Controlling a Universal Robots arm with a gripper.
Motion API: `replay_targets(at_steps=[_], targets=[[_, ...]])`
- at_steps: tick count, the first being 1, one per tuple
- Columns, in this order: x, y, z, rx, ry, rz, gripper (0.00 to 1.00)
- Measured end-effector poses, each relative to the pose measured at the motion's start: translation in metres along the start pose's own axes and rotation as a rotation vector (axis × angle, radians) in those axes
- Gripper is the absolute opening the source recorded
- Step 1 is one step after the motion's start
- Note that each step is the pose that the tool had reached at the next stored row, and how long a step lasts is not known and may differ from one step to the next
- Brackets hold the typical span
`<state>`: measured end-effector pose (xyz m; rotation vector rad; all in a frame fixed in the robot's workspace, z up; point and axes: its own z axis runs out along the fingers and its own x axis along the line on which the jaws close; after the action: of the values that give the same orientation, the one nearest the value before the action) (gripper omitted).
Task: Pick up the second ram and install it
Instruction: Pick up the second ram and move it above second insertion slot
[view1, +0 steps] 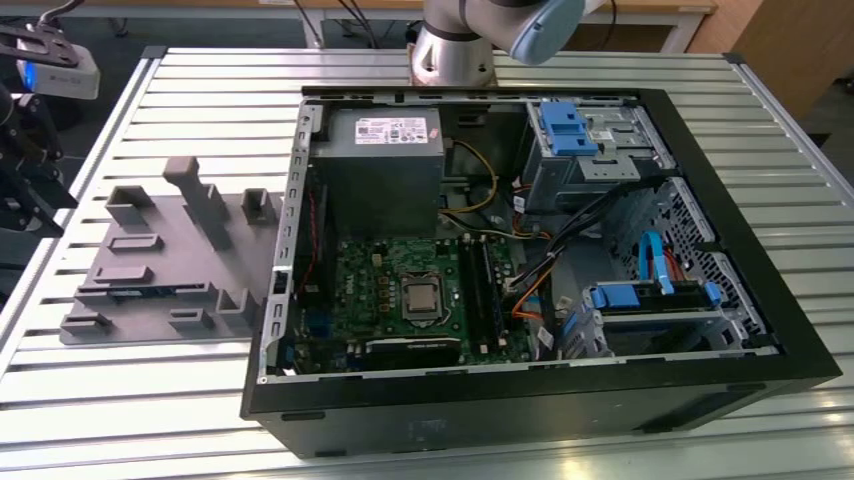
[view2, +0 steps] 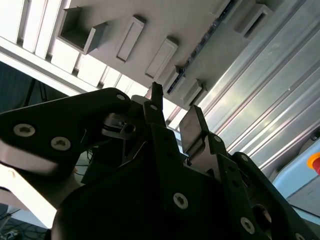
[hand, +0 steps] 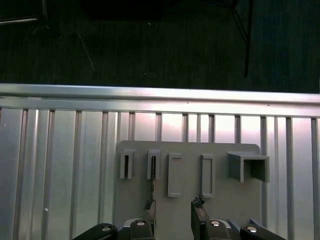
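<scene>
In first wrist view, fingers (hand: 199, 216) apart, over tray (hand: 240, 200)

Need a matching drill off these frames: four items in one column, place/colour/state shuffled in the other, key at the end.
1. grey tray
2. power supply
3. motherboard
4. gripper

A. green, inside the case
B. open, nothing held, above the tray
C. on the slatted table, at the exterior view's left of the case
D. grey box inside the case, next to the green board

Pairs: 1-C, 2-D, 3-A, 4-B

Spread, empty claw (hand: 173, 206) faces the grey tray (hand: 235, 200).
</scene>
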<state>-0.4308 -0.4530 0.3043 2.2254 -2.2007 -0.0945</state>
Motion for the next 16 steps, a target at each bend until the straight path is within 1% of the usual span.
replay_targets(at_steps=[7, 10, 16], targets=[[0.0019, 0.003, 0.0031, -0.0001, 0.0003, -0.004, 0.41], [0.0018, 0.0009, 0.003, -0.0001, 0.0002, -0.004, 0.41], [0.0019, 0.0008, 0.003, -0.0002, 0.0003, -0.004, 0.41]])
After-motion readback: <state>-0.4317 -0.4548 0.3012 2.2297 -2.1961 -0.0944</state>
